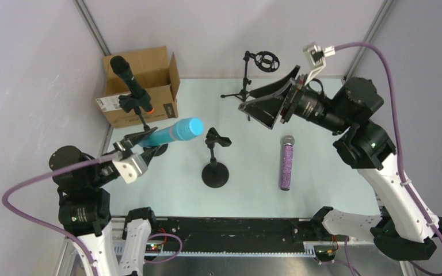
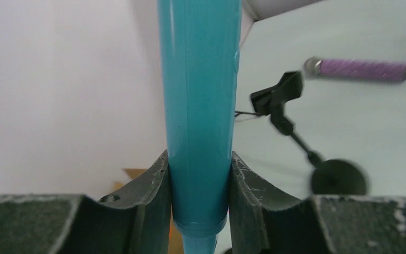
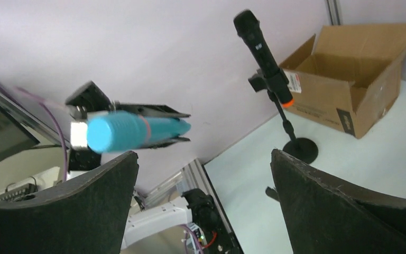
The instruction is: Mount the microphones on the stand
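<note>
My left gripper [image 1: 143,142] clamps the teal mic [image 1: 175,131], its long axis pointing rightward toward the bare clip [image 1: 217,140] just past its head, while my right gripper [image 1: 267,100] gapes wide, empty.

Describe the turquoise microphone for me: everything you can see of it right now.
The turquoise microphone is a smooth, plastic-looking stick with a rounded, lighter blue head and a thin reddish ring round its body. The left gripper clamps it near the tail, one finger on each side, and the narrower tail tip pokes out behind them. It hangs above the table, with its head pointing toward the table's middle. It sits in no stand clip, and only the fingers touch it.
</note>
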